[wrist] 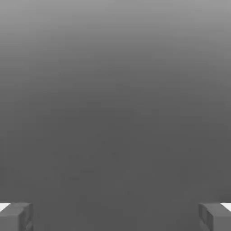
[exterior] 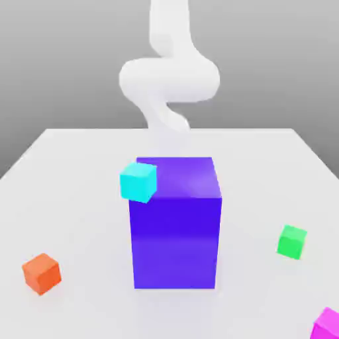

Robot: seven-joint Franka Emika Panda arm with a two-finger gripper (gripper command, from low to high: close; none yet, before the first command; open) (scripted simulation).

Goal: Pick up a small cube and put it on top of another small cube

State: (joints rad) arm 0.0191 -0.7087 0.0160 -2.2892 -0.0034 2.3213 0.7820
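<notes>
Currently: four small cubes about a big violet-blue block, pincer wide open

Bright and plain-faced, the four small cubes differ in colour; which one is to be lifted, I cannot tell. Clock hours here are read in the exterior view, with the tall, smooth violet-blue block (exterior: 175,242) as the dial's centre. The small cyan cube (exterior: 138,183) is at between ten and eleven o'clock, overlapping the block's top and jutting past its side; whether it rests there, I cannot tell. The small orange-red cube (exterior: 42,273) sits turned on the pale, smooth tabletop (exterior: 86,225) at eight o'clock. The small green cube (exterior: 291,242) lies just past three, and the small magenta cube (exterior: 326,325) at four, partly cut off by the picture's edge.

The block is the main obstacle, far bigger than any cube and hiding the tabletop behind it. The white, rounded robot arm (exterior: 169,79) comes down at twelve. In the hand view the pincer (wrist: 115,217) stands wide open, with nothing between its fingers.
</notes>
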